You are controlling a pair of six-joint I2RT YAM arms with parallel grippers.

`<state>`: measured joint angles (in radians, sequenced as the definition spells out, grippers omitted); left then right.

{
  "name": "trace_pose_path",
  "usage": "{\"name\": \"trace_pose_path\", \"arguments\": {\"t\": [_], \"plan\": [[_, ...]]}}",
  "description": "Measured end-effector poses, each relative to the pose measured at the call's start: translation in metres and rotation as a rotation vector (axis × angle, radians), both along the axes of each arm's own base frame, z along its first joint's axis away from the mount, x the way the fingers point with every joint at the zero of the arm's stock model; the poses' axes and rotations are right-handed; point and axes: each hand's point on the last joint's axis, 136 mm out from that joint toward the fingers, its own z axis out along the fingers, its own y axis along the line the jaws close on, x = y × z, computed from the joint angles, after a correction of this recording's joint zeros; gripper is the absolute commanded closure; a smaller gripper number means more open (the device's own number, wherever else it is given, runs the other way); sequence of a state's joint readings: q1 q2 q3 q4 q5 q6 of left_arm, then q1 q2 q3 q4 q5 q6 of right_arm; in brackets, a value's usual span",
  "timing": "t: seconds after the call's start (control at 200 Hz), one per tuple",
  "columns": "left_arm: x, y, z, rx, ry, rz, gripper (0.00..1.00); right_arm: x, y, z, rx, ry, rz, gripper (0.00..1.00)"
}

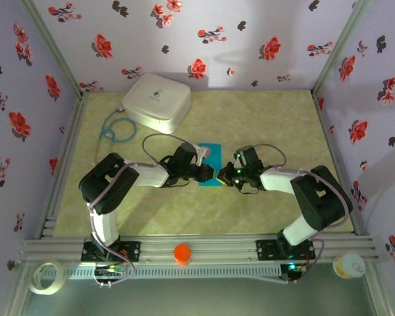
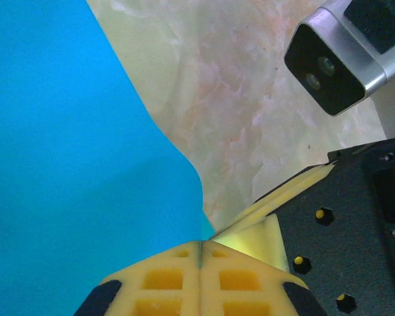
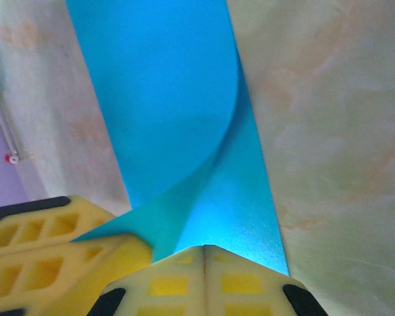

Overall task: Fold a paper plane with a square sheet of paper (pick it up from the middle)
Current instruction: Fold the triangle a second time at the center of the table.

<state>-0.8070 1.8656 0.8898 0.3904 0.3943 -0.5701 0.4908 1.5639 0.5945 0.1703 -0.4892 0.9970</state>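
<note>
Top external: the square sheet of paper (image 1: 214, 161) sits mid-frame on the worktop (image 1: 276, 125), between my two arms. My left jaws are clenched on its lower edge. My right jaws are clenched on the same edge just beside them. Right wrist: the sheet curls up off the worktop into the jaws. White rounded box (image 1: 157, 100) at upper left, well apart.
</note>
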Motion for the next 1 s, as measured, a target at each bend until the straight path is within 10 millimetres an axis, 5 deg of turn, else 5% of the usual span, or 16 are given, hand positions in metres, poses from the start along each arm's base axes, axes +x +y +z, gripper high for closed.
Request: {"name": "trace_pose_path", "arguments": {"t": [0.26,0.67,1.0], "plan": [[0.001,0.000,0.000,0.001,0.002,0.005,1.00,-0.004,-0.002,-0.019,-0.024,0.049,-0.019,1.00],[0.020,0.005,0.007,0.013,-0.034,0.035,1.00,-0.007,-0.008,-0.019,-0.082,0.016,0.058,1.00],[0.020,0.012,-0.005,0.063,-0.027,0.038,1.00,-0.009,-0.012,-0.019,-0.106,0.021,0.083,1.00]]}}
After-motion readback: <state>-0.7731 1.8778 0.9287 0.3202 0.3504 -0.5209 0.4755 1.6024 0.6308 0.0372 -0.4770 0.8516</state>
